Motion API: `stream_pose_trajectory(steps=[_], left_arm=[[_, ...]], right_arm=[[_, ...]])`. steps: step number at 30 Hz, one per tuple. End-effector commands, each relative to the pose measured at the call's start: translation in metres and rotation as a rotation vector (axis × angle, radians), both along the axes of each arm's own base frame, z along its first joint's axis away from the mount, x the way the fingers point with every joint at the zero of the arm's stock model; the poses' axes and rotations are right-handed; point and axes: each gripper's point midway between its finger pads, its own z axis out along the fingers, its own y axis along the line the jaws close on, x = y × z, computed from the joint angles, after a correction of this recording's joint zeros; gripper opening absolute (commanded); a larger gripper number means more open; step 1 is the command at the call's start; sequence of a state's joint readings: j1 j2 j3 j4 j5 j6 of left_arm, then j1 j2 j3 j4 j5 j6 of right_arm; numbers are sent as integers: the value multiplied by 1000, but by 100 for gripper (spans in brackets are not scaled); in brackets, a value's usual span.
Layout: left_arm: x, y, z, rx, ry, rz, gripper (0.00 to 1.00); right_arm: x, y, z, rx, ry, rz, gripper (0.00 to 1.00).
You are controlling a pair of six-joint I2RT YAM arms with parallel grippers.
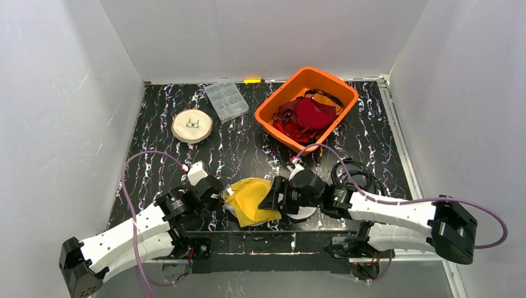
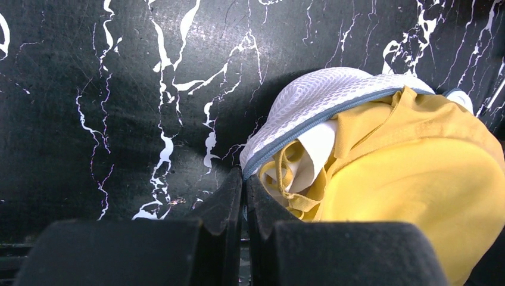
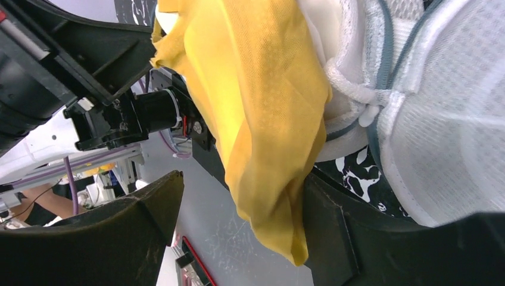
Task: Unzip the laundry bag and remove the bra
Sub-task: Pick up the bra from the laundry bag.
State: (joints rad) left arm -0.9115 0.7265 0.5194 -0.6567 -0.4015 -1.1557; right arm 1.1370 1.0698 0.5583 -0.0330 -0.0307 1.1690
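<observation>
The white mesh laundry bag [image 2: 318, 95] lies open near the table's front edge, its grey zipper edge [image 2: 309, 126] parted. A yellow bra [image 1: 251, 200] sticks out of it. My left gripper [image 1: 218, 197] is shut on the bag's zipper edge, with the fingertips [image 2: 235, 185] pinching it. My right gripper [image 1: 273, 195] is open around the bra's hanging yellow fabric [image 3: 262, 107], which touches the right-hand finger [image 3: 333, 232]. The mesh bag [image 3: 440, 137] also shows to the right in the right wrist view. In the top view the bag [image 1: 304, 214] is mostly hidden under the yellow bra.
An orange bin [image 1: 273, 110] holding red garments stands at the back right. A clear compartment box [image 1: 226, 100] and a round wooden disc [image 1: 192, 126] lie at the back left. A black cable coil [image 1: 356, 171] lies beside the right arm.
</observation>
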Motion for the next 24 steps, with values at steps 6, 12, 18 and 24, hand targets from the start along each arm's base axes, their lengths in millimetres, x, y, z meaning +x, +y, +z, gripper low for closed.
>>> stream_pose_trajectory(steps=[6, 12, 18, 24], left_arm=[[4, 3, 7, 0, -22, 25, 0], [3, 2, 4, -2, -16, 13, 0], [3, 5, 4, 3, -26, 10, 0], [4, 13, 7, 31, -46, 24, 0]], right_arm=[[15, 27, 9, 69, -27, -45, 59], [26, 28, 11, 65, -55, -91, 26], [30, 28, 35, 83, -134, -74, 1], [34, 17, 78, 51, -266, -27, 1]])
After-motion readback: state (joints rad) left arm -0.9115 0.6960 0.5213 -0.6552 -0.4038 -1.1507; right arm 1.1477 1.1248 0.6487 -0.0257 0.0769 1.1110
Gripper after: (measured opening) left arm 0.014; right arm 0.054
